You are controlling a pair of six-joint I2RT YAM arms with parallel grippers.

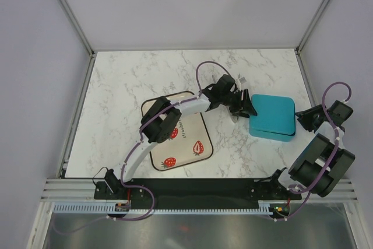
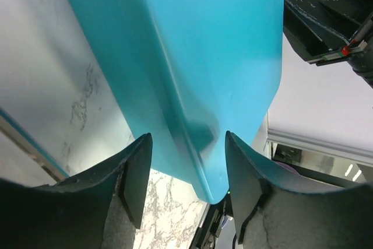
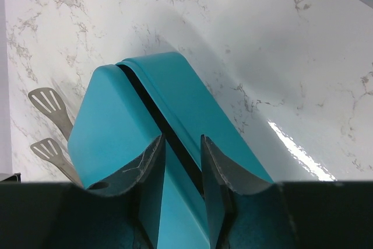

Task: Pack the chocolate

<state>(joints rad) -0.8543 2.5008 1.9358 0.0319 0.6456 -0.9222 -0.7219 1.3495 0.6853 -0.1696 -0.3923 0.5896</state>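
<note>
Two robot arms meet over a flat teal plastic box (image 1: 274,114) with rounded corners, one at each end of it, on a white marble-patterned tabletop (image 1: 128,80).

The left pincer (image 1: 243,108) reaches the box from its left edge. In the left wrist view, its two dark fingers stand partway open with a rounded corner of the box (image 2: 204,39) between them. The blurred picture does not show whether the pads actually press on it.

The right pincer (image 1: 303,119) sits at the opposite, right-hand edge. In the right wrist view its fingers (image 3: 152,155) are drawn close together and stand slightly apart at the box's side (image 3: 111,132). The dark seam between lid and base runs up between them.

Beyond the right pincer and to its left, two slotted metal blades (image 3: 45,102) lie flat on the tabletop just beside the box.

Behind the left pincer, under that arm's forearm, a cream rectangular tray with a dark rim (image 1: 198,126) lies flat, printed with red strawberries (image 1: 199,146).

The chocolate shows in none of the three views, so where it lies cannot be told.
</note>
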